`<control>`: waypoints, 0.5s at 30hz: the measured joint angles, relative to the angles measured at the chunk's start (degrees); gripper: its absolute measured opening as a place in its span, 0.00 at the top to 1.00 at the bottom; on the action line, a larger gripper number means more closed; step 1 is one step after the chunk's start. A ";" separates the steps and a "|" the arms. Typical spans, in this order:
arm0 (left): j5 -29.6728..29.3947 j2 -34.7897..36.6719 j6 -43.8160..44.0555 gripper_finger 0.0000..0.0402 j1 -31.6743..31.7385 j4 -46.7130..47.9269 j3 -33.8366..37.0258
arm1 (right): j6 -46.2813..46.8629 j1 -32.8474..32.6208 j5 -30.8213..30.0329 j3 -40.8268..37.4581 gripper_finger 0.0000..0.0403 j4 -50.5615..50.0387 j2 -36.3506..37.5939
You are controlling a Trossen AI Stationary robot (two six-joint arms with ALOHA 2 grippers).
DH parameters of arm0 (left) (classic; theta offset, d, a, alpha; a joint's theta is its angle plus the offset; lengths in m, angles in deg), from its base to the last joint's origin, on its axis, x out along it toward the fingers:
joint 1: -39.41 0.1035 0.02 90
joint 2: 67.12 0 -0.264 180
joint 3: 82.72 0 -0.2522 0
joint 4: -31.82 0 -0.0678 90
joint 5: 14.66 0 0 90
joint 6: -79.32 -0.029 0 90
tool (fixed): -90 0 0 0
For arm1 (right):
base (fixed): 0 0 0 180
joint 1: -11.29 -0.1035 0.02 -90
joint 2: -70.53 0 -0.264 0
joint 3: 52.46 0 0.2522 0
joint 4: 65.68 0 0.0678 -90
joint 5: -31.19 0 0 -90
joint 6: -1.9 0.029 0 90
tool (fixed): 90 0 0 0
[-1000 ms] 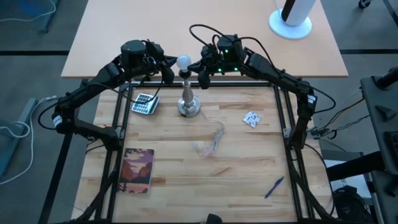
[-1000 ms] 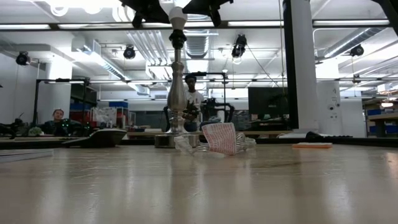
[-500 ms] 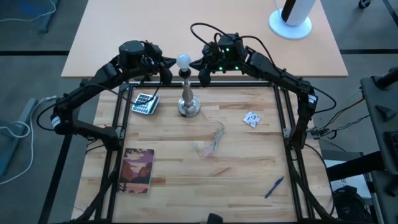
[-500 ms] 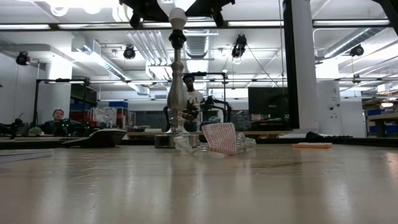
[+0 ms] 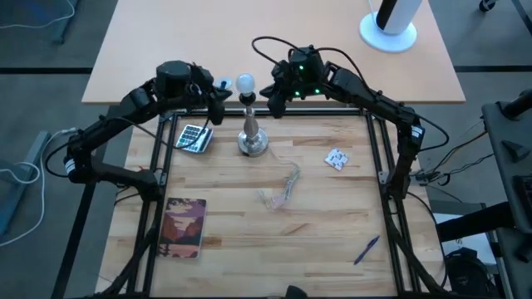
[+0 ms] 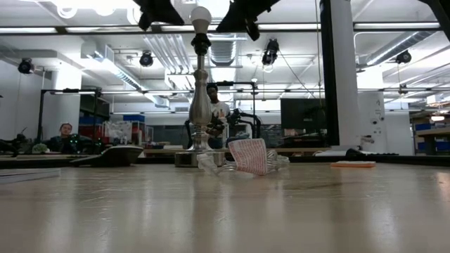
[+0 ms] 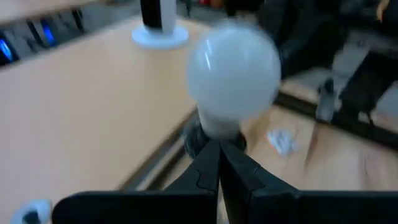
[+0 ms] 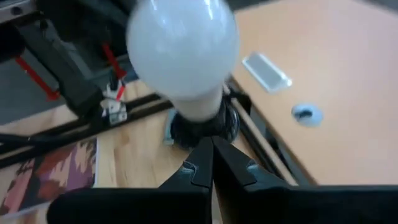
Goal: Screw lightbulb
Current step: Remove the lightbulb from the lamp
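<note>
The white frosted lightbulb (image 5: 245, 82) sits by its base in the black socket on top of the silver lamp stand (image 5: 252, 137), which stands upright on the wooden table at the far middle. The bulb also shows in the low view (image 6: 201, 15) and in both wrist views (image 7: 233, 71) (image 8: 183, 53). My left gripper (image 5: 219, 99) is shut, just left of the bulb at bulb height and apart from it. My right gripper (image 5: 271, 91) is shut, just right of the bulb and apart from it. Both point their shut fingers (image 7: 219, 149) (image 8: 210, 144) at the socket.
A calculator (image 5: 193, 137) lies left of the stand. A crumpled clear wrapper (image 5: 283, 187) lies mid-table, a small white packet (image 5: 337, 159) to the right, a patterned notebook (image 5: 184, 226) near left, and a blue pen (image 5: 366, 249) near right. People are in the room behind (image 6: 214, 105).
Both grippers have drawn back from the bulb: my left gripper toward the table's left edge, my right gripper toward the right edge. The bulb stays upright in the socket, and the stand has not moved.
</note>
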 joint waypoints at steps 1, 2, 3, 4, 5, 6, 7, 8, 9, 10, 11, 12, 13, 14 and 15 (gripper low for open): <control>0.01 -0.07 0.00 1.00 -0.04 2.07 0.00 | -0.06 0.02 0.75 0.00 1.00 -0.67 0.00; -0.05 -0.17 0.02 1.00 -0.03 3.68 0.03 | -0.06 -0.03 0.95 0.00 1.00 -0.75 0.00; -0.11 -0.55 0.01 1.00 -0.03 4.56 0.04 | -0.09 -0.23 0.96 -0.03 1.00 -0.55 0.00; -0.21 -0.80 0.13 1.00 -0.18 5.00 0.04 | -0.09 -0.38 1.07 -0.07 1.00 -0.01 -0.03; -0.56 -0.88 0.33 1.00 -0.31 5.41 0.04 | 0.01 -0.49 1.14 -0.07 1.00 0.95 -0.13; -0.55 -0.90 0.34 1.00 -0.36 5.81 0.04 | 0.21 -0.53 1.32 -0.07 1.00 1.42 -0.17; -0.55 -0.90 0.28 1.00 -0.42 5.77 0.04 | 0.36 -0.52 1.34 -0.07 1.00 1.20 -0.20; -0.55 -0.90 0.13 1.00 -0.43 5.30 0.04 | 0.49 -0.46 1.27 -0.07 1.00 0.96 -0.26; -0.53 -0.87 0.01 1.00 -0.45 4.98 0.04 | 0.52 -0.40 1.13 -0.09 1.00 0.94 -0.31; -0.55 -0.85 0.00 1.00 -0.48 4.89 0.04 | 0.53 -0.35 1.11 -0.09 1.00 0.95 -0.31; -0.62 -0.76 0.02 1.00 -0.44 4.62 0.04 | 0.50 -0.35 1.15 -0.09 1.00 1.01 -0.22; -1.11 -0.59 0.02 1.00 -0.42 3.96 0.04 | 0.27 -0.35 2.02 -0.09 1.00 1.28 0.01; -2.11 -0.33 -0.02 1.00 -0.42 2.69 0.04 | -0.06 -0.37 3.67 -0.11 1.00 1.88 0.25; -3.31 -0.04 -0.35 1.00 -0.38 0.89 -0.03 | -0.22 -0.45 5.35 -0.11 1.00 2.80 0.49; -4.55 0.15 -1.05 1.00 -0.21 -1.32 -0.09 | -0.46 -0.48 7.56 -0.11 1.00 3.97 0.77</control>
